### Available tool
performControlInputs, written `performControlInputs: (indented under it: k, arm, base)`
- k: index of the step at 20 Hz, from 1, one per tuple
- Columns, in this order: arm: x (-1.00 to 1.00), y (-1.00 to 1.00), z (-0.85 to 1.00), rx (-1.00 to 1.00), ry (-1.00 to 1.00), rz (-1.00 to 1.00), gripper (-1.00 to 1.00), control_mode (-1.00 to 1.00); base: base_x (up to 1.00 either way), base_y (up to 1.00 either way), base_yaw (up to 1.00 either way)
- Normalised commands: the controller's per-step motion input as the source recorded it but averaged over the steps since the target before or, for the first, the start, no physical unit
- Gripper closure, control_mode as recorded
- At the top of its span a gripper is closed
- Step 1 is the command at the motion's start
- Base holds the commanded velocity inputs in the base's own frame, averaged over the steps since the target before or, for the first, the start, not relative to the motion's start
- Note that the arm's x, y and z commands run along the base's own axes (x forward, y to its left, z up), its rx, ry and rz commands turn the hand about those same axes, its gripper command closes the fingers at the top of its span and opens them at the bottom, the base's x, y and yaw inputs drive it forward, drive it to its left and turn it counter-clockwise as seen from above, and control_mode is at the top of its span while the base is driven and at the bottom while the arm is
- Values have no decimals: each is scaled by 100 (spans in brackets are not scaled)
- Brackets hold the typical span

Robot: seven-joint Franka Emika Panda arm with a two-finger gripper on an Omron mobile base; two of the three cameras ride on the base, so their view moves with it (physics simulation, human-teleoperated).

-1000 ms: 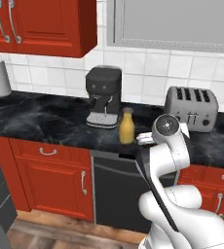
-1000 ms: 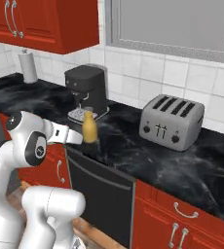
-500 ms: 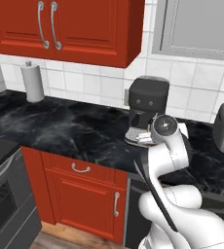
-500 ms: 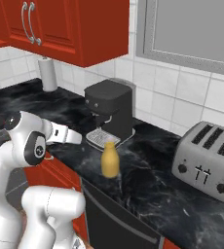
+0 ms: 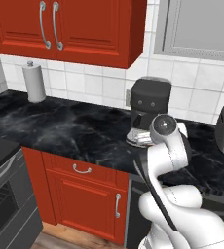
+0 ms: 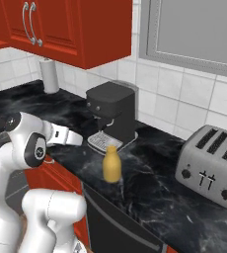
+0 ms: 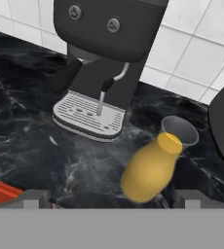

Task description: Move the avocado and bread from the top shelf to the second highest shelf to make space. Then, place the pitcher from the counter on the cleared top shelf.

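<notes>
The pitcher stands on the counter, near the coffee machine. No legible writing on either. The gripper appears spread, tips barely visible.

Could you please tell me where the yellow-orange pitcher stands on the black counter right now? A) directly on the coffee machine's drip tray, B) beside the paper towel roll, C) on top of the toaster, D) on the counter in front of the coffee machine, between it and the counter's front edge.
D: the pitcher stands upright on the counter, in front of the coffee machine and clear of its drip tray.
</notes>
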Motion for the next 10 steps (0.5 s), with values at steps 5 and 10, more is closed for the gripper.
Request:
performControlInputs:
  k: [5,10]
  arm:
    - [-11,-4,0,0,7,6,-100,-100]
    - [-58,-43,-12,3,-3,4,-100,-100]
  base:
    - [0,0,0]
    - [0,0,0]
